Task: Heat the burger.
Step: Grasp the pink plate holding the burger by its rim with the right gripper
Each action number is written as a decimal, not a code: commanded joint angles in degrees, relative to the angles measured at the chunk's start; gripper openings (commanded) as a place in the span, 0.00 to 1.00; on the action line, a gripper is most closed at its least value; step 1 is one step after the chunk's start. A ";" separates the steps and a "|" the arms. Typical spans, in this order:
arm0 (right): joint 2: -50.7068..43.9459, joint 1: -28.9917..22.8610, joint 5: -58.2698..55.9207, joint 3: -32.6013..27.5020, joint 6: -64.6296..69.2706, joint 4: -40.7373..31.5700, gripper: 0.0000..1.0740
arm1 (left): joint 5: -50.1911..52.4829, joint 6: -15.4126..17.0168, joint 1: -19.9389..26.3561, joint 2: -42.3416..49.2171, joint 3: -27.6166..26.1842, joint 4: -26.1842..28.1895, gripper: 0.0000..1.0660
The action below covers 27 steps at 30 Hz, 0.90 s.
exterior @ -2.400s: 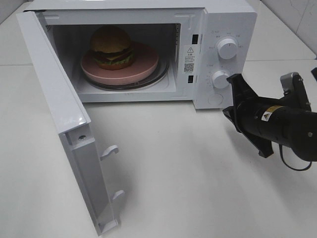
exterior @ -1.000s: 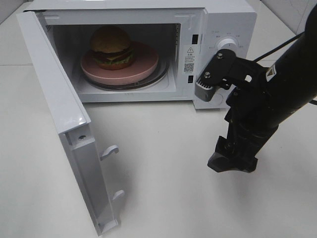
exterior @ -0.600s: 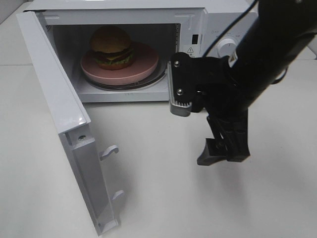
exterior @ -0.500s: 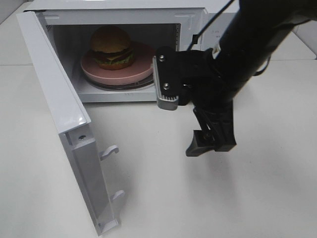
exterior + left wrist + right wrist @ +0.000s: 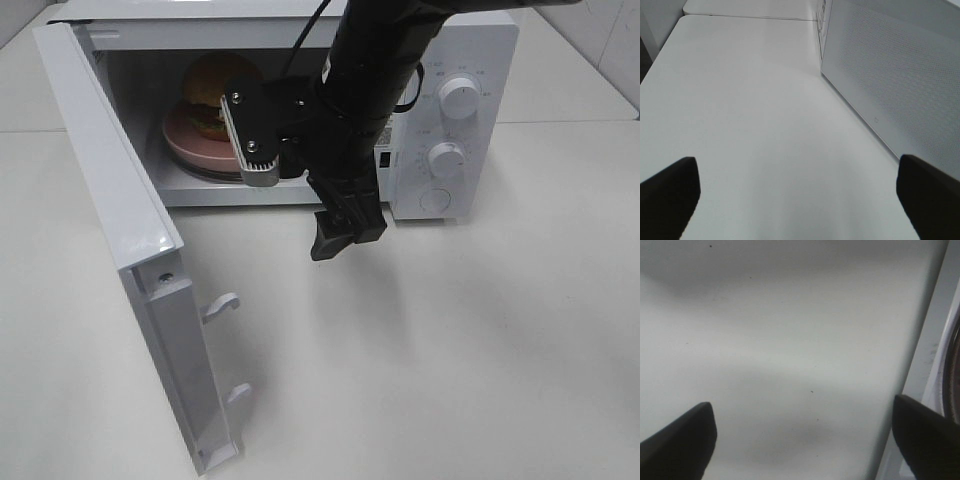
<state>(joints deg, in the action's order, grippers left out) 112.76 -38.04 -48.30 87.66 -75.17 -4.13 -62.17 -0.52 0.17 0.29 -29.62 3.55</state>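
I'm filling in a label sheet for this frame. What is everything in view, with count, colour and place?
burger: one, tan-brown, on the pink plate inside the microwave, partly hidden.
pink plate: one, pink, on the turntable.
turntable: one, clear glass, microwave floor.
microwave: one, white, back of the table.
door: one, white, swung open on the left.
knobs: two, white, panel right of the cavity.
table: one, white.
right gripper: one, black, open, before the cavity opening.
left gripper: one, black, open, over the table by the door's outer face.
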 commanded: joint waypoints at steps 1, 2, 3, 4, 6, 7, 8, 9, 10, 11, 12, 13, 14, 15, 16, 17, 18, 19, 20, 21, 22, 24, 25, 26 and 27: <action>3.04 -0.34 -1.38 4.53 -1.09 0.46 0.86 | 0.80 0.11 -0.34 0.86 0.00 -0.23 0.95; 3.04 -0.34 -1.38 4.53 -1.09 0.46 0.86 | 0.80 0.11 -0.34 0.86 0.00 -0.23 0.95; 3.78 -0.34 -1.55 5.61 -1.49 0.34 0.85 | 0.80 0.11 -0.34 0.86 0.00 -0.23 0.95; 3.78 -0.34 -1.55 5.61 -1.49 0.34 0.85 | 0.80 0.11 -0.34 0.86 0.00 -0.23 0.95; 6.88 -0.34 -2.98 10.49 -1.43 0.40 0.85 | 0.80 0.11 -0.34 0.86 0.00 -0.23 0.95; 6.88 -0.34 -2.98 10.49 -1.43 0.40 0.85 | 0.80 0.11 -0.34 0.86 0.00 -0.23 0.95; 7.68 -0.34 -3.44 11.75 -1.43 0.40 0.84 | 0.80 0.11 -0.34 0.86 0.00 -0.23 0.95; 9.05 -0.34 -3.72 13.81 -1.43 0.40 0.84 | 0.80 0.11 -0.34 0.86 0.00 -0.23 0.95; 9.05 -0.34 -3.72 13.81 -1.43 0.40 0.84 | 0.80 0.11 -0.34 0.86 0.00 -0.23 0.95; 9.68 -0.34 -3.72 14.84 -1.43 0.40 0.83 | 0.80 0.11 -0.34 0.86 0.00 -0.23 0.95; 10.77 -0.34 -3.78 16.62 -1.43 0.40 0.83 | 0.80 0.11 -0.34 0.86 0.00 -0.23 0.95; 10.77 -0.34 -3.78 16.62 -1.43 0.40 0.83 | 0.80 0.11 -0.34 0.86 0.00 -0.23 0.95; 11.80 -0.34 -3.72 17.93 -1.32 0.34 0.83 | 0.80 0.11 -0.34 0.86 0.00 -0.23 0.95; 11.80 -0.34 -3.72 17.93 -1.32 0.34 0.83 | 0.80 0.11 -0.34 0.86 0.00 -0.23 0.95; 12.38 -0.34 -3.72 18.56 -1.15 0.34 0.82 | 0.80 0.11 -0.34 0.86 0.00 -0.23 0.95; 13.35 -0.40 -3.78 19.77 -0.06 0.34 0.81 | 0.80 0.11 -0.34 0.86 0.00 -0.23 0.95; 13.35 -0.40 -3.78 19.77 -0.06 0.34 0.81 | 0.80 0.11 -0.34 0.86 0.00 -0.23 0.95; 14.38 -0.40 -4.18 21.14 0.69 0.34 0.81 | 0.80 0.11 -0.34 0.86 0.00 -0.23 0.95; 14.90 -0.40 -4.58 21.94 0.97 0.40 0.80 | 0.80 0.11 -0.34 0.86 0.00 -0.23 0.95; 14.90 -0.40 -4.58 21.94 0.97 0.40 0.80 | 0.80 0.11 -0.34 0.86 0.00 -0.23 0.95; 15.87 -0.40 -5.10 23.38 1.26 0.34 0.78 | 0.80 0.11 -0.34 0.86 0.00 -0.23 0.95; 16.27 -0.40 -5.21 23.84 1.55 0.34 0.77 | 0.80 0.11 -0.34 0.86 0.00 -0.23 0.95; 17.19 -0.40 -5.21 24.81 2.46 0.23 0.74 | 0.80 0.11 -0.34 0.86 0.00 -0.23 0.95; 17.19 -0.40 -5.21 24.81 2.46 0.23 0.74 | 0.80 0.11 -0.34 0.86 0.00 -0.23 0.95; 17.99 -0.40 -5.21 25.78 2.81 0.17 0.70 | 0.80 0.11 -0.34 0.86 0.00 -0.23 0.95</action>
<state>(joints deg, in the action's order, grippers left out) 129.72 -38.04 -52.77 112.07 -73.51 -3.72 -62.17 -0.52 0.17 0.29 -29.62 3.55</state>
